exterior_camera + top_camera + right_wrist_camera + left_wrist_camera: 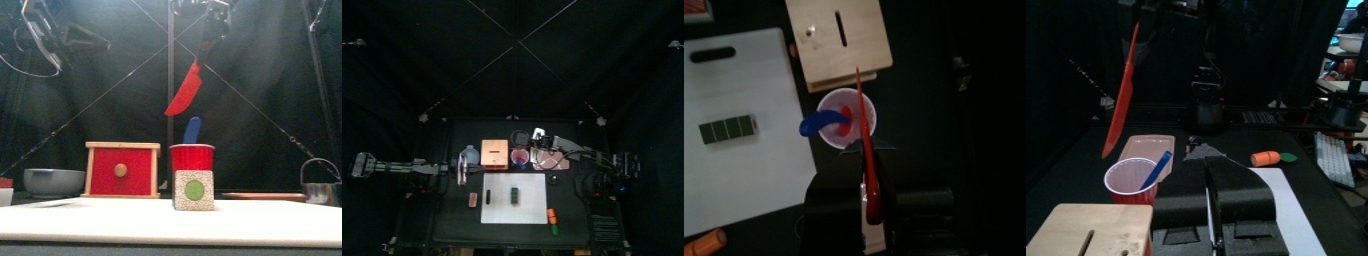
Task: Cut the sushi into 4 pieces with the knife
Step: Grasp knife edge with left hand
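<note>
The dark green sushi roll [516, 194] lies whole on the white cutting board [533, 201], also visible as sushi roll [728, 129] in the right wrist view. My right gripper [201, 35] is shut on the red knife [183, 90], which hangs blade down high above the red cup [191, 157]. The blue knife [193, 128] still stands in that cup. In the right wrist view the red knife [867, 170] points at the cup [847, 118]. My left gripper [1213, 190] is shut and holds nothing, hovering left of the board.
The wooden box [496, 153] with a red drawer front stands left of the cup. A blue-grey bowl [54, 181] sits at the far left and a metal pot [318, 188] at the right. An orange and green toy [553, 213] lies by the board's front right corner.
</note>
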`<state>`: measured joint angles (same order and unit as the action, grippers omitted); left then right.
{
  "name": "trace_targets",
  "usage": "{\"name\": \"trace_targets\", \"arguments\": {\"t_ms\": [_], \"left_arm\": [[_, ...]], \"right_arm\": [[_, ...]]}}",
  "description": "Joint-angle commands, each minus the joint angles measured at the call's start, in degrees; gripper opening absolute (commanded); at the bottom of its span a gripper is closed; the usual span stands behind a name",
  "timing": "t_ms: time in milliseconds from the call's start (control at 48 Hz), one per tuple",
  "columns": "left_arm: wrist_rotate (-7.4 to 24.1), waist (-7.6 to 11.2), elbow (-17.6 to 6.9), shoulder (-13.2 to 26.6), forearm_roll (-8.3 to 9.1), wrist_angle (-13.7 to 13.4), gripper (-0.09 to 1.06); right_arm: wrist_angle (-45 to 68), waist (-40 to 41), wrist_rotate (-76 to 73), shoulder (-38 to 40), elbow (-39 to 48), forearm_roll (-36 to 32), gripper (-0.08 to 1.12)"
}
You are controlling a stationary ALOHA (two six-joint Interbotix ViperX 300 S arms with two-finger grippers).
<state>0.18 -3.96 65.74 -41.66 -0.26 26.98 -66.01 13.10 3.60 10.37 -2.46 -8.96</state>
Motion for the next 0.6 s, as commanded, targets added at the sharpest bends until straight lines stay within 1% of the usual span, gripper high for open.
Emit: {"name": "trace_targets", "arguments": {"t_ms": [21, 62, 146, 229, 333, 354, 500, 604], "left_arm": [[0.0, -0.88, -0.7, 0.0, -0.44, 1.8, 0.10], [0.0, -1.05, -0.6, 0.0, -0.62, 2.3, 0.12], [0.2, -1.67, -0.5, 0.0, -0.70, 3.6, 0.23], [0.0, -2.11, -0.7, 0.0, -0.62, 4.5, 0.36], [-0.6, -1.93, -0.8, 0.2, -0.79, 4.4, 0.53], [-0.8, -1.76, -0.8, 0.2, -1.05, 4.3, 0.58], [-1.6, -0.97, -1.1, 0.4, -3.69, 4.2, 0.83], [-1.5, -0.26, -1.1, 1.2, -4.22, 4.2, 0.96]], "right_arm": [[4.6, -2.6, -0.4, 5.7, 2.4, -0.4, 0.15], [7.0, -3.5, -0.6, 7.2, 4.4, 0.0, 0.15], [12.8, -5.2, -0.7, 10.4, 9.6, 0.4, 0.15], [22.0, -6.9, -0.7, 13.6, 16.7, 0.7, 0.15], [34.0, -7.9, -0.7, 17.1, 24.5, 0.8, 0.15], [36.6, -7.8, -0.7, 17.7, 26.1, 0.8, 0.15], [56.1, -7.7, -0.6, 22.1, 37.9, 2.6, 0.14], [66.4, -7.6, -0.7, 23.6, 44.8, 3.6, 0.14]]}}
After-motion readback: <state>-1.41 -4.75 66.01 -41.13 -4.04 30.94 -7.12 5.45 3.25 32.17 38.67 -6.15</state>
